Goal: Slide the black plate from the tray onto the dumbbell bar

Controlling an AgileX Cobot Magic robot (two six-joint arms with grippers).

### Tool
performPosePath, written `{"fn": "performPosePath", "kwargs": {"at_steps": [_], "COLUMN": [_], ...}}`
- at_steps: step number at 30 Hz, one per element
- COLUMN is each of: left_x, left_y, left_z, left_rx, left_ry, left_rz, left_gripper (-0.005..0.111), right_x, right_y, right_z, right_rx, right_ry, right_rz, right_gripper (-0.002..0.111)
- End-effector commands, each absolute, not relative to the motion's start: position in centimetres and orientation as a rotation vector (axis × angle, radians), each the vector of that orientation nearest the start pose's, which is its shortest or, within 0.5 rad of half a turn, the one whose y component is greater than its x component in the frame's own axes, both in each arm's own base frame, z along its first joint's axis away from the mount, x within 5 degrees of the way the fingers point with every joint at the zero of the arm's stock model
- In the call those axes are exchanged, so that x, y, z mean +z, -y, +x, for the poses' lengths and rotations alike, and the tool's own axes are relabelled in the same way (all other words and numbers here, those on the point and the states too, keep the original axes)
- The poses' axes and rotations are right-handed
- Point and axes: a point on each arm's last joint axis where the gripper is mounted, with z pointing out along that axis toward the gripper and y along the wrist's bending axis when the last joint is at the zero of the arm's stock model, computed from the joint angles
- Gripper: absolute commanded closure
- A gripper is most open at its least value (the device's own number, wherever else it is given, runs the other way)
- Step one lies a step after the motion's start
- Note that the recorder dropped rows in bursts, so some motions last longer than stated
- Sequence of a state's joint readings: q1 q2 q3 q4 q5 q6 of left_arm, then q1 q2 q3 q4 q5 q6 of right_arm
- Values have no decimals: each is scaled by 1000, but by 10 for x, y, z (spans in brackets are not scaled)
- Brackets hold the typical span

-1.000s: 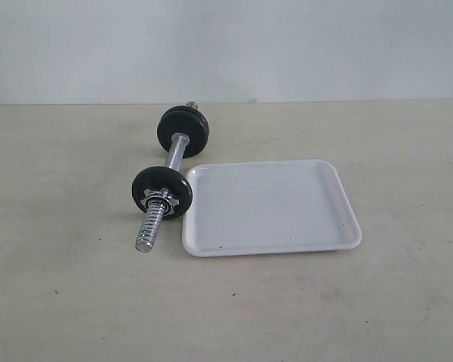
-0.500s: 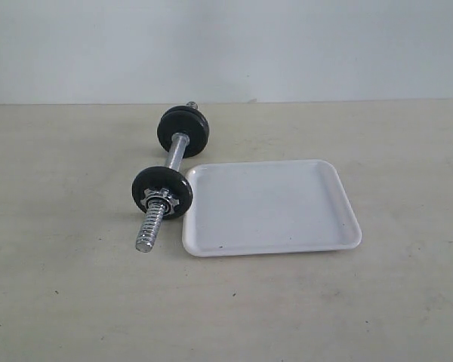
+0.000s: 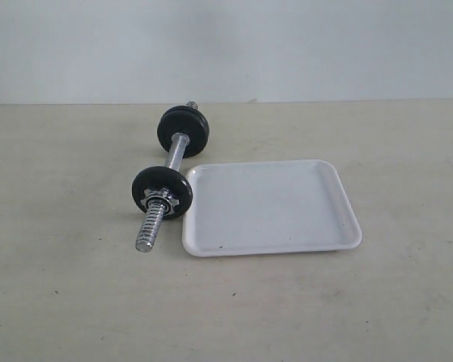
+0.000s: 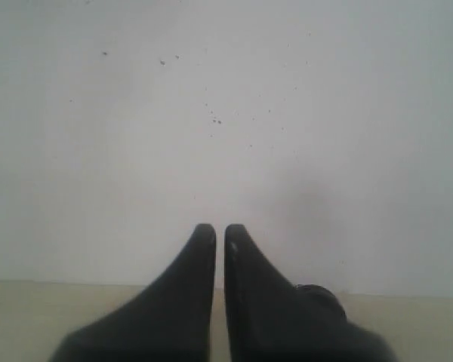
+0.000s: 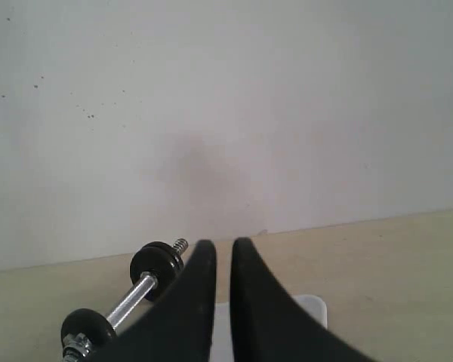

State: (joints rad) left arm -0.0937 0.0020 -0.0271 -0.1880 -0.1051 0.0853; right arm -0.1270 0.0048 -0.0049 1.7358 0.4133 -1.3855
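The white tray [image 3: 340,226] lies flat on the table with nothing in it; no black plate shows on it. Just left of it lies the dumbbell bar [image 3: 177,149], running from far to near. Black discs sit on both ends: a thick pair at the far end [image 3: 183,130] and one behind a chrome collar near the front [image 3: 162,192], with bare thread [image 3: 149,226] sticking out. Neither gripper appears in the exterior view. My left gripper [image 4: 220,230] is shut, empty, facing the wall. My right gripper [image 5: 223,245] is shut, empty, raised short of the tray [image 5: 311,305], with the tray and bar [image 5: 128,296] ahead of it.
A beige tabletop [image 3: 60,286] stretches around the tray and bar. A plain pale wall [image 3: 287,45] stands behind the table's far edge.
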Motion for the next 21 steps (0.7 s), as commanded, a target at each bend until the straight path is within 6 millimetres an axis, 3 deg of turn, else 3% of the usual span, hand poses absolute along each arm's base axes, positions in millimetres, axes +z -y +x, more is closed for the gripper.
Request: {"fn": "performPosePath", "kwargs": {"at_steps": [1, 7, 14, 21], "left_x": [229, 229, 245, 250], "left_y": [0, -5, -8, -8], "left_z": [53, 53, 47, 47], "left_rx": [-177, -112, -133, -68], "left_ry": [-1306, -1295, -1103, -1177], "left_rz": [-94, -169, -204, -167], "left_gripper": [102, 102, 102, 102], "right_x": [219, 219, 219, 219], "right_y": [-30, -30, -29, -29], "right_z": [52, 52, 52, 52], "right_rx": [486, 484, 483, 483], "right_ry": [-1439, -1439, -1439, -1439], "right_rz": [16, 18, 19, 19], "right_gripper": [104, 104, 104, 104]}}
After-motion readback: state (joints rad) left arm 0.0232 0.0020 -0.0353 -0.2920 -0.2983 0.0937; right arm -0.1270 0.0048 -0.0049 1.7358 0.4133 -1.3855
